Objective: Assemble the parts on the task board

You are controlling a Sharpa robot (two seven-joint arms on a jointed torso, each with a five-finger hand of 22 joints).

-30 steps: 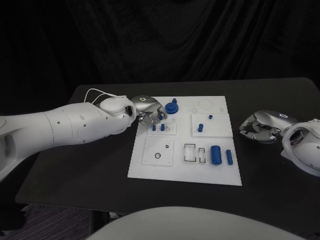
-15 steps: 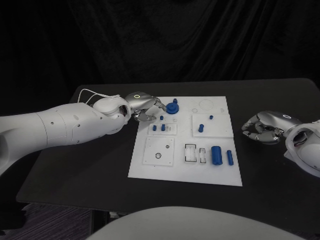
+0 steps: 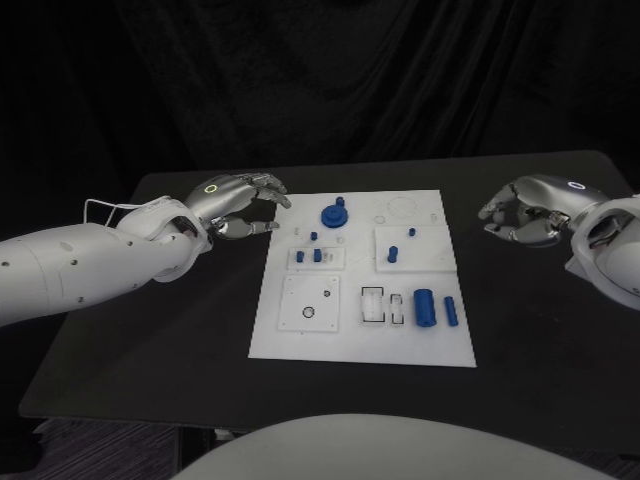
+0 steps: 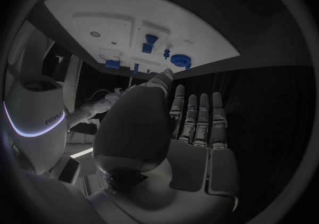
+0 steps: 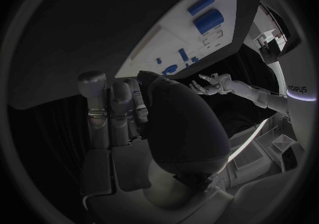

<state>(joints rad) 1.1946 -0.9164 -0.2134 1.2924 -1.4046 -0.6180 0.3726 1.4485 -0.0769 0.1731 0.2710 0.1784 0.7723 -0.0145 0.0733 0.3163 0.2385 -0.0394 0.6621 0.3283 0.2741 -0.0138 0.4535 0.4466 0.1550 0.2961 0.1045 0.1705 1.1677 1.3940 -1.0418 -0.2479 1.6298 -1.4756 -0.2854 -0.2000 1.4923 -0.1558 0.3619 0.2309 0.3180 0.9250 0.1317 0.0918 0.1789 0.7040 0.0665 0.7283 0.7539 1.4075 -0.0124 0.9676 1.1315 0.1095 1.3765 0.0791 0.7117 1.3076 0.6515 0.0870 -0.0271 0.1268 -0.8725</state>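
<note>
Blue cylinder lengthwise along board | both robot hands empty, fingers apart

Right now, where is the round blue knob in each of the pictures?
Head view: the round blue knob stands at the far edge of the white task board, left of its middle.
Left wrist view: the knob is at the board's closest edge, just past the fingertips.
Right wrist view: it seems to be the blue piece beside the thumb.
Shared landmark: the white task board.
</note>
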